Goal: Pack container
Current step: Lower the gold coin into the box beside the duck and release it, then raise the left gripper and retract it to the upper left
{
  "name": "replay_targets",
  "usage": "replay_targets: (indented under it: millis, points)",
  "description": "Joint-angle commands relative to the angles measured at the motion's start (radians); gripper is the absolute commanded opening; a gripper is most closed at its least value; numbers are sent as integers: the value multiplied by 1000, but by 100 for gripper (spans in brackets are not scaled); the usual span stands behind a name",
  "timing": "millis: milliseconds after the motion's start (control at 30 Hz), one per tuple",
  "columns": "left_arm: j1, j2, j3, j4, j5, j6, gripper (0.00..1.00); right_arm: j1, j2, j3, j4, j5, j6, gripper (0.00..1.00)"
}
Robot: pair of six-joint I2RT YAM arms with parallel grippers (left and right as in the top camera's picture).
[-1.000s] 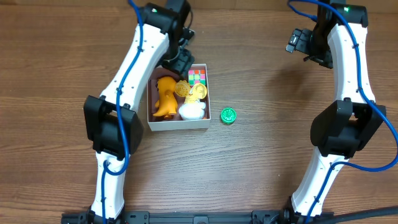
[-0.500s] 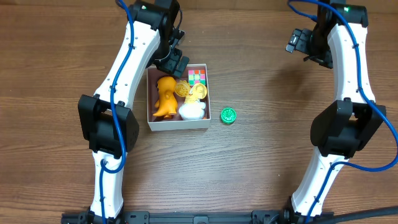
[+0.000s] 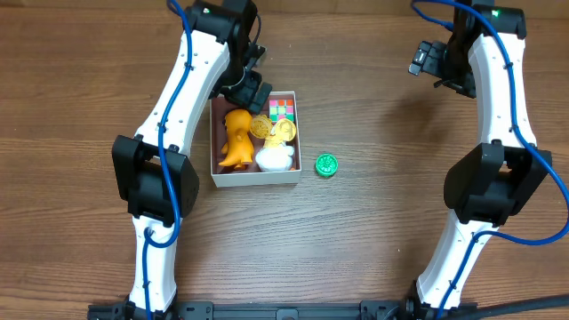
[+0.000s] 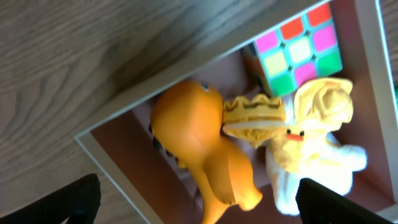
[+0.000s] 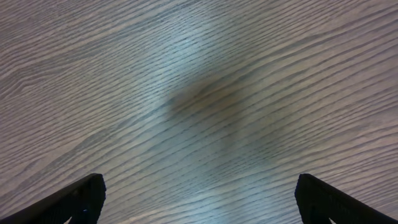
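- The container [image 3: 256, 180] is sitting on the desk [image 3: 373, 222], left of centre, its pink inside facing up.
- An orange toy figure [image 3: 236, 140] is lying along its left side, a colour cube [image 3: 282, 109] is resting in its far right corner, a yellow toy [image 3: 280, 131] is lying just near of the cube, and a white toy [image 3: 276, 158] is filling the near right corner.
- A green round piece [image 3: 326, 164] is lying on the desk just right of the container, apart from its wall.
- The left tool [image 3: 251, 86] is hanging over the container's far left corner, fingers spread wide, gripping nothing.
- The right tool [image 3: 428, 62] is hovering over bare desk at the far right, fingers also standing wide apart and holding nothing.
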Motion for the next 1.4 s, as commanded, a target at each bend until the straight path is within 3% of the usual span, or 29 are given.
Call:
replay_targets:
  millis: [0, 100, 233, 300, 533, 700, 967, 1067, 1233, 1367]
  points:
    - [-5, -1, 26, 11, 21, 19, 100, 0, -45, 0, 6, 9, 0, 100]
    - [-5, -1, 26, 11, -9, 3, 100, 0, -45, 0, 6, 9, 0, 100]
    - [-5, -1, 26, 5, -192, -141, 100, 0, -45, 0, 6, 9, 0, 100]
    - [-5, -1, 26, -1, -214, -177, 100, 0, -45, 0, 6, 9, 0, 100]
    - [-8, -1, 26, 0, -146, -174, 100, 0, -45, 0, 6, 9, 0, 100]
    - [-5, -1, 26, -5, -234, -163, 100, 0, -45, 0, 6, 9, 0, 100]
    - [-21, -1, 25, -6, -232, -158, 100, 0, -45, 0, 6, 9, 0, 100]
    - [-27, -1, 25, -9, -157, -157, 100, 0, -45, 0, 6, 9, 0, 100]
    - [-30, -2, 29, -18, 160, -128, 100, 0, -45, 0, 6, 9, 0, 100]
    - [-39, -37, 34, -18, 184, -80, 100, 0, -45, 0, 6, 9, 0, 100]
